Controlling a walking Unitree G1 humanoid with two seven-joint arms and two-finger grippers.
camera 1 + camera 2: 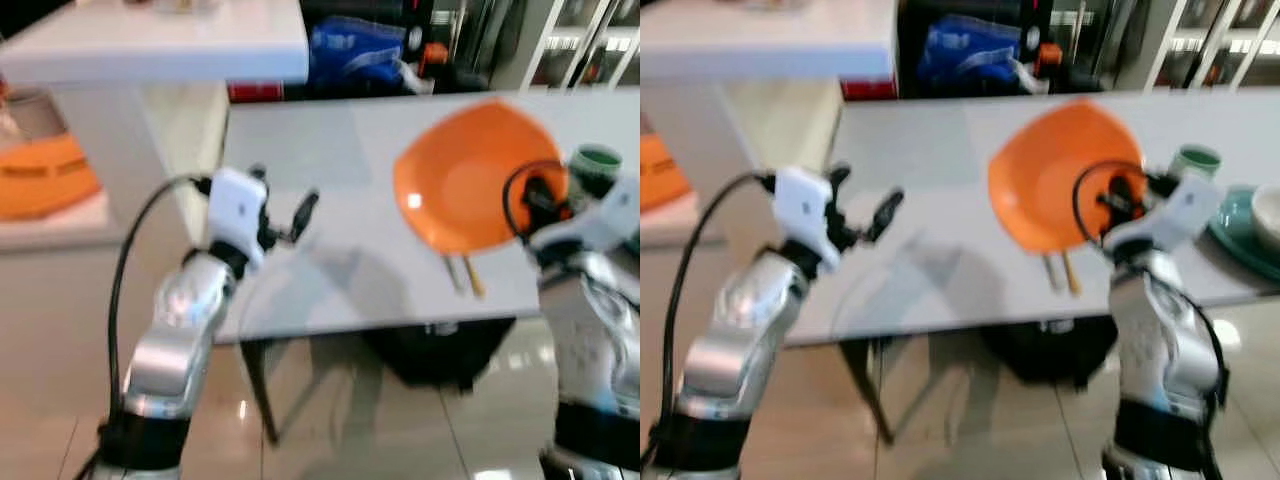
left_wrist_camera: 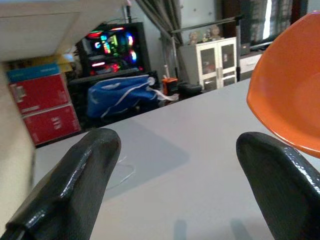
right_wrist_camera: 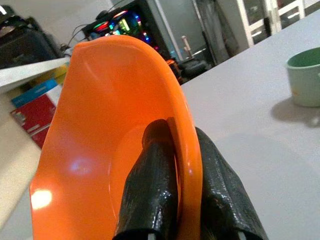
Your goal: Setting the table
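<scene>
green cup [image 1: 1195,160] beside orange plate [image 1: 1060,175] — pale table [image 1: 930,150]

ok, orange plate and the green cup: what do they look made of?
Orange plate, pinched at its rim by the right end effector: looks like glossy plastic or melamine, with a thin rim, even colour and a sharp light glint. Green cup: smooth, duller and thicker-walled, possibly ceramic or plastic; too blurred to settle.

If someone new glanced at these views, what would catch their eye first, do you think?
Most likely the big orange plate, held tilted above the grey table with its rim pinched in the right gripper. Next, the left gripper hovering open near the table's left end. A green cup stands just beyond the plate, on the robot's right.
</scene>
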